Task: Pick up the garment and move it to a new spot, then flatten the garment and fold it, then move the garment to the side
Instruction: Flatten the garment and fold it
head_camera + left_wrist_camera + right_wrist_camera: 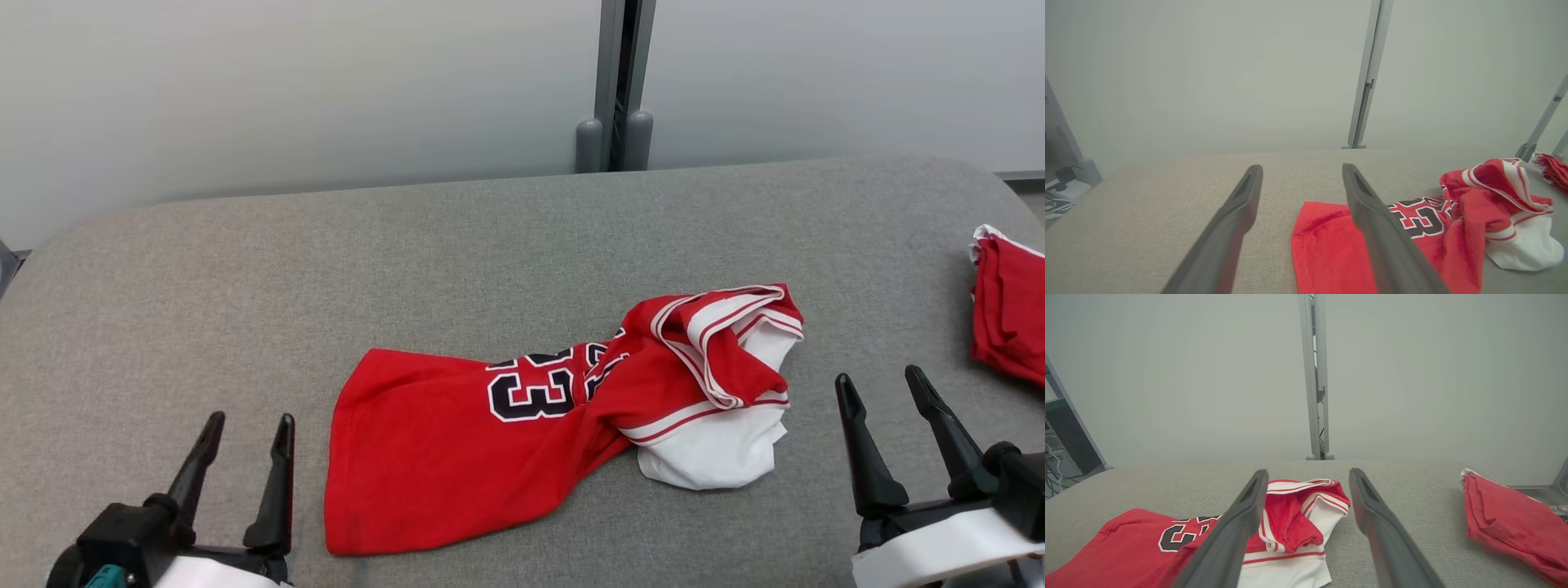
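Observation:
The garment [522,425] is a red jersey with white trim and black numbers, lying crumpled in the middle of the grey padded table [245,278]. Its red end points left and its bunched white end lies at the right. My left gripper [249,433] stands open at the lower left, apart from the red hem. At the lower right my right gripper [882,388] is open too, a short way right of the white bunch. In the left wrist view the garment [1412,228] lies past my right finger [1372,220]. In the right wrist view the garment [1290,522] lies behind my left finger [1237,526].
A second red cloth [1008,306], folded, lies at the table's right edge, also seen as a red cloth [1506,514] in the right wrist view. A grey post [614,90] stands behind the table against a pale wall. Bare padding stretches left of and behind the jersey.

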Tool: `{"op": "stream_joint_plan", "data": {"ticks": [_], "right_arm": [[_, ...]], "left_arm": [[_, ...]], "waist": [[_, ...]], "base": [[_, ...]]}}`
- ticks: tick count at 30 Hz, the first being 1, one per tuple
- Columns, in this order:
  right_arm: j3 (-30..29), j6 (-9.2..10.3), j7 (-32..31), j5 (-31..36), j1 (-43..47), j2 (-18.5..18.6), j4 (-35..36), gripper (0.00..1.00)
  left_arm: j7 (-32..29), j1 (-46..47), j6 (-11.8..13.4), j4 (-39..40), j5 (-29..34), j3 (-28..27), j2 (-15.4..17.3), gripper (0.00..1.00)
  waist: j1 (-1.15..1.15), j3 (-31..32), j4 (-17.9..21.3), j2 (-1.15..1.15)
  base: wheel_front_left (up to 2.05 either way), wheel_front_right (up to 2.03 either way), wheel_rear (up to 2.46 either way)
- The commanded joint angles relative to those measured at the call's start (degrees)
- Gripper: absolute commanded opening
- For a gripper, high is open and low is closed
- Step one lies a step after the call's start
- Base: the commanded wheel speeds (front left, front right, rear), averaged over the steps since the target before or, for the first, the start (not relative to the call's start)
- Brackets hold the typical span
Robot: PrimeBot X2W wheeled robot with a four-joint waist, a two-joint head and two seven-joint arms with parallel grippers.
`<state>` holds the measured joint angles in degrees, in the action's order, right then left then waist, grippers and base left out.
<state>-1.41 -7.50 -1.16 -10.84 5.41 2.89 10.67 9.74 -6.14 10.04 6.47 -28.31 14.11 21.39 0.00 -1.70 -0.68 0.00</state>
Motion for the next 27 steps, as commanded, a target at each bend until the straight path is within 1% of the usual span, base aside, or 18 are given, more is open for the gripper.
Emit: {"op": "stream_joint_plan", "data": {"ticks": [1,6,12,16,21,22,23,25,27], "right_arm": [[0.11,0.02,0.29,-0.18,-0.47,0.12,0.21,1.00],[0.86,0.02,0.52,-0.06,-1.71,0.12,0.51,1.00],[0.42,0.02,1.23,-0.10,-3.43,0.13,0.09,1.00],[0.45,0.02,1.82,-0.02,-4.23,0.13,-0.35,1.00],[0.27,0.02,2.50,-0.43,-5.28,0.13,-0.96,1.00],[0.33,0.02,2.50,-0.50,-5.47,0.13,-1.07,1.00],[0.38,0.02,2.66,-0.55,-5.63,0.14,-1.16,1.00],[0.17,0.02,2.95,-0.57,-5.97,0.13,-1.36,1.00],[-0.30,0.02,3.15,-0.64,-6.13,0.13,-1.53,1.00]], "left_arm": [[-0.34,0.78,-0.48,-0.72,-0.41,0.30,-0.01,1.00],[-2.55,1.32,-2.76,-4.73,-2.50,2.68,-1.30,1.00],[-3.63,2.59,-5.97,-11.53,-5.41,4.04,-2.27,1.00],[-4.56,3.63,-8.16,-15.80,-7.27,4.39,-2.55,1.00],[-4.31,5.47,-9.32,-18.53,-8.19,4.63,-3.17,1.00],[-3.71,5.97,-9.17,-18.73,-7.95,4.42,-3.22,0.92],[-3.71,6.15,-9.49,-19.08,-7.95,4.60,-3.28,0.59],[-2.49,6.61,-9.86,-19.37,-7.73,4.56,-3.31,0.02],[-1.94,7.03,-10.06,-19.50,-7.49,4.71,-3.22,0.00]], "waist": [[0.00,-0.92,0.13,0.00],[0.00,-4.42,0.68,0.00],[0.00,-8.66,1.25,0.00],[0.00,-10.29,1.39,0.00],[0.00,-11.69,1.25,0.00],[0.00,-11.91,1.22,0.00],[0.00,-12.05,1.21,0.00],[0.00,-12.30,1.17,0.00],[0.00,-12.45,1.09,0.00]], "base": [[0.00,0.00,0.00],[0.00,0.00,0.00],[0.00,0.00,0.00],[0.00,0.00,0.00],[0.00,0.00,0.00],[0.00,0.00,0.00],[0.00,0.00,0.00],[0.00,0.00,0.00],[0.00,0.00,0.00]]}}
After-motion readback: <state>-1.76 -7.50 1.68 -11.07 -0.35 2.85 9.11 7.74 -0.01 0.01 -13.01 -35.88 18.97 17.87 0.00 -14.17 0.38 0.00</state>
